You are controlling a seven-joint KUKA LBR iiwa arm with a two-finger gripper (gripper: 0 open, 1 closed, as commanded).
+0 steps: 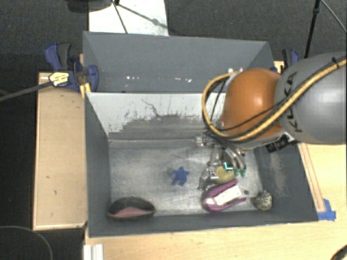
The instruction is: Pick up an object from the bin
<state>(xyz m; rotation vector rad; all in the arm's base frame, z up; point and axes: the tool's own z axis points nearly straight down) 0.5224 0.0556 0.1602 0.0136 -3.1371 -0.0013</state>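
The bin (142, 150) is grey metal. Its bottom is scratched and dull, and whitish scuffs run along the foot of the back wall. Around its front and sides lie pale wood boards, with dark carpet (32, 15) beyond them and behind the bin.

The arm (320, 107) comes in from the right. Its orange cover (252, 99) and looped cables (208, 112) hide the bin's right rear part and most of the wrist. The end effector (217, 176) hangs low over the right front of the bin, just above a purple packet (221, 196) with a white patch. The packet lies flat on the bottom, and its upper edge is covered by the tool. Whether the end effector is released or clenched cannot be told, as its tip is a tangle of metal and shadow. A pale yellow-green bit shows there, and it is unclear whether that is a loose thing or part of the robot.

A speckled ball (264, 200) sits just right of the packet. A small blue star (179, 176) lies left of the tool, apart from it. A dark oval (130, 208) with a pinkish band rests in the front left corner.
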